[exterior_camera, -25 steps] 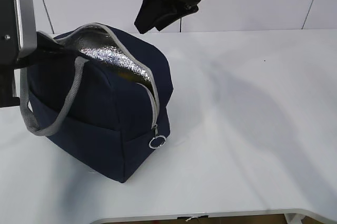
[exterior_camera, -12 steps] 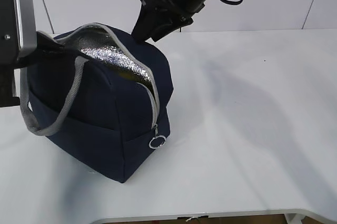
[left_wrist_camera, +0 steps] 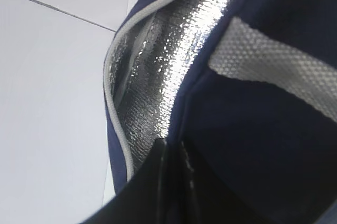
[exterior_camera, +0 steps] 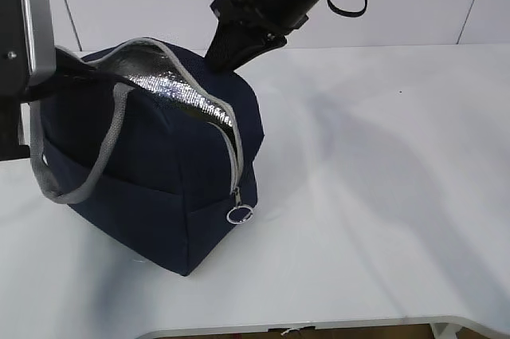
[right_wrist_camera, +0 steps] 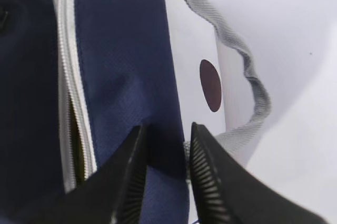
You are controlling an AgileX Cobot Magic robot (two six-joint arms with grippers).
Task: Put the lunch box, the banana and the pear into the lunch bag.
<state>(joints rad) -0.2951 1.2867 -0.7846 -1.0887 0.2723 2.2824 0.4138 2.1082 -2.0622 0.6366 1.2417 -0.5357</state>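
Lunch bag unzipped, foil lining exposed, contents hidden, right claw at rim

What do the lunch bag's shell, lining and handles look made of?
The lunch bag has a shell that looks like matte navy woven fabric with fine weave. The lining looks like crinkled silver foil, glittering with bright highlights. The handle looks like grey woven webbing, its ribbed texture clear in the left wrist view.

One lunch bag, two pincers
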